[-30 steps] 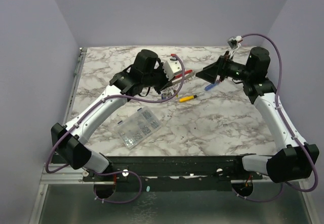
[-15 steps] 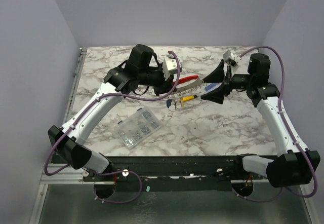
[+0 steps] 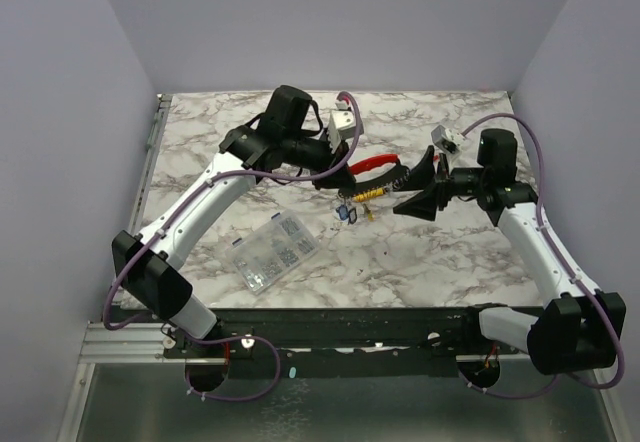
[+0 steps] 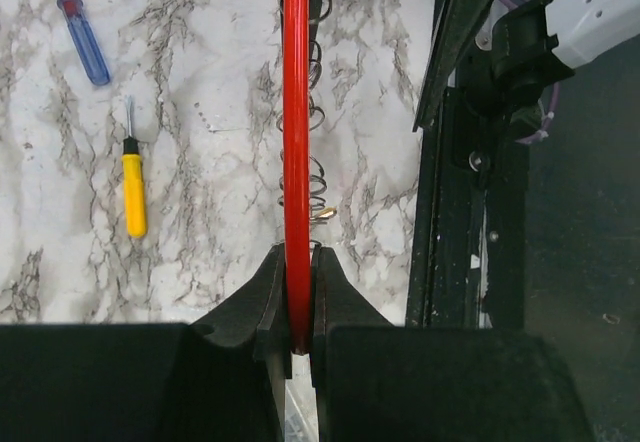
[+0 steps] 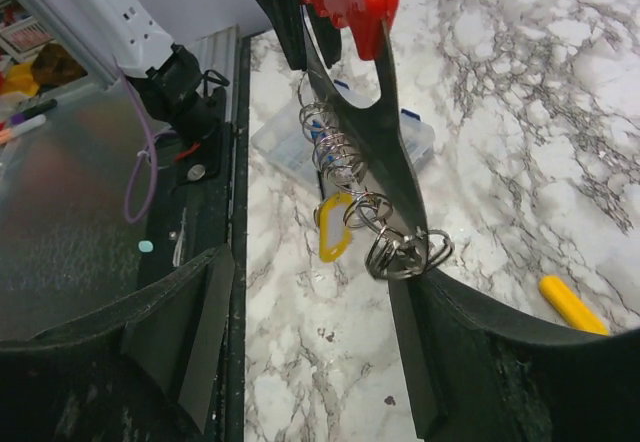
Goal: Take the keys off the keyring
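The keyring is a red band [image 4: 296,112] joined to a grey metal piece [image 5: 385,142], held above the table. My left gripper [image 4: 296,307] is shut on the red band [image 3: 376,161]. Several wire rings [image 5: 400,252] are strung along the metal piece. The keys [image 3: 347,210] hang below it with yellow, blue and black tags; the yellow tag [image 5: 335,227] shows in the right wrist view. My right gripper [image 5: 315,332] is open around the free end of the metal piece, which lies beside its right finger [image 5: 455,347]. In the top view the right gripper [image 3: 415,188] faces the left gripper [image 3: 352,162].
A clear compartment box [image 3: 275,252] of small parts lies front left of centre. A yellow-handled screwdriver [image 4: 133,194] and a blue-and-red screwdriver [image 4: 85,40] lie on the marble under the arms. The table's dark front rail [image 4: 450,212] runs close by.
The left arm has carried the keyring toward the middle. The right gripper has swung in to the keyring's free end, and its jaws have narrowed somewhat.
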{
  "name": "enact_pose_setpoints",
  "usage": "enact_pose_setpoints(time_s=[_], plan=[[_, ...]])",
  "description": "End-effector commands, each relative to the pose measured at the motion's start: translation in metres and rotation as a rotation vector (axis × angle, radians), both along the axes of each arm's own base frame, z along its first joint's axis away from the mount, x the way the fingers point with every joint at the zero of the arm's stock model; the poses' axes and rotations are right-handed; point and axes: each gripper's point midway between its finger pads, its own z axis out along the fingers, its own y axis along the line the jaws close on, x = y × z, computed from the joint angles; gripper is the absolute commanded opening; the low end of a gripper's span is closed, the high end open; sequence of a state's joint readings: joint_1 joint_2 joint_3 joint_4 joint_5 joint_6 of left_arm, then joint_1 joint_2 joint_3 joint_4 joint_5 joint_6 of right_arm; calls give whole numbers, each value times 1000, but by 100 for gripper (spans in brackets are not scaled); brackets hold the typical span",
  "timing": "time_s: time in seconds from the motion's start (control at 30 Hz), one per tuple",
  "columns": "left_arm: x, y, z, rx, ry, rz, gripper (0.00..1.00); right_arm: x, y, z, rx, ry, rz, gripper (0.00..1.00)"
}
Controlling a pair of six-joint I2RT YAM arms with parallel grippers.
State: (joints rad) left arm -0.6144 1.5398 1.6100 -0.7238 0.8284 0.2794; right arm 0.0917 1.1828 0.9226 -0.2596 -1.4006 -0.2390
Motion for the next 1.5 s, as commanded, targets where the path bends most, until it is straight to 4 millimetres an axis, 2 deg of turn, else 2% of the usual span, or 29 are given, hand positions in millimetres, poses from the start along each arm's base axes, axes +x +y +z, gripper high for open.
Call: enact_pose_setpoints(time_s=[0.0,0.1,0.23,0.33,0.4,0.5,0.6,0.67,0.8,1.0,1.2,1.47], plan=[[18,-8,6,-43,80,104,0,6,-3,-2,-51,-36,-70,71],[30,-11,5,-67,138,165,0,9,-5,-18,-70,6,-124,71],[39,-14,18,-109,177,225,0,11,-5,-39,-53,51,-166,66],[42,-16,27,-135,177,242,0,10,1,-38,9,58,-141,66],[38,-19,31,-154,197,221,0,16,5,-32,34,16,-139,67],[32,-21,36,-177,222,197,0,25,10,-14,96,-68,-151,69],[30,-20,40,-195,232,193,0,19,15,6,195,-169,-146,69],[28,-21,41,-209,250,186,0,15,23,11,216,-196,-124,68],[25,-20,47,-239,274,177,0,15,33,2,222,-205,-129,68],[22,-19,48,-259,289,161,0,30,32,-7,231,-269,-222,68],[17,-20,46,-267,307,131,0,36,31,-8,237,-318,-250,62],[15,-20,47,-274,314,121,0,38,36,-12,229,-338,-243,47]])
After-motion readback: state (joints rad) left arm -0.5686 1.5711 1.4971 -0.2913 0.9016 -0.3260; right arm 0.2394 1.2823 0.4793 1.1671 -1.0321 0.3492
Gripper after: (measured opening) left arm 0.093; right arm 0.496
